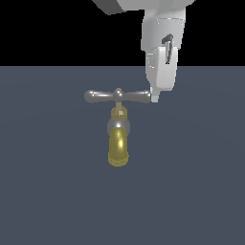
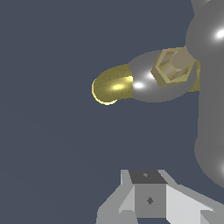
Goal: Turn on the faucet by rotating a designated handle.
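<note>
Grey floor (image 1: 48, 191), gripper (image 1: 155, 97) touching handle (image 1: 103, 95)

Brass faucet (image 2: 114, 85) spout seen from above, grey handle (image 2: 210, 109) beside it, gripper (image 2: 151, 201) fingertip nearby

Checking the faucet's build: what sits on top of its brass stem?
The grey handle, a crossbar with a small central knob. The gripper covers the tip of its arm on the exterior view's right.

Faucet mid-floor, gripper at its handle

I see the gripper (image 1: 155, 97) touching the handle's (image 1: 117, 96) end at the exterior view's right, atop the faucet (image 1: 118, 139), on the floor (image 1: 48, 191).
</note>
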Tool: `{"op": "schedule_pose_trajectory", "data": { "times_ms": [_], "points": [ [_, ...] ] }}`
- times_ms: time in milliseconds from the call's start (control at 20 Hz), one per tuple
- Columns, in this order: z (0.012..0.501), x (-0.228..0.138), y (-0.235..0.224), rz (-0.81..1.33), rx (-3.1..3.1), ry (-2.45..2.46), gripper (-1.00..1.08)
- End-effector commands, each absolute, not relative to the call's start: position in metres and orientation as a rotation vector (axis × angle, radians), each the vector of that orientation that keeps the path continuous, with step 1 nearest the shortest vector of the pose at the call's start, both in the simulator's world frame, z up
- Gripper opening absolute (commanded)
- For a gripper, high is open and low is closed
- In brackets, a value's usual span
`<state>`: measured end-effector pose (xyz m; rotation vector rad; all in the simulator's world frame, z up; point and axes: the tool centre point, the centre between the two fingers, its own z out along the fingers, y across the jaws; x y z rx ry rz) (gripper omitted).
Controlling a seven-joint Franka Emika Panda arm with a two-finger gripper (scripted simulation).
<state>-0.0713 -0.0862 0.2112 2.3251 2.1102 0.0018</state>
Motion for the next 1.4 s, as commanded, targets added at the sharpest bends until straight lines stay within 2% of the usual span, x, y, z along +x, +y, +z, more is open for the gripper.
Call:
{"op": "schedule_pose_trajectory", "data": {
  "times_ms": [0, 700, 1350],
  "points": [
    [0.206, -0.067, -0.085, 0.001, 2.295, 2.143, -1.0],
    [0.197, -0.061, -0.081, 0.0, 2.248, 2.195, -1.0],
    [0.197, -0.026, -0.087, 0.0, 2.248, 2.195, -1.0]
  ]
}}
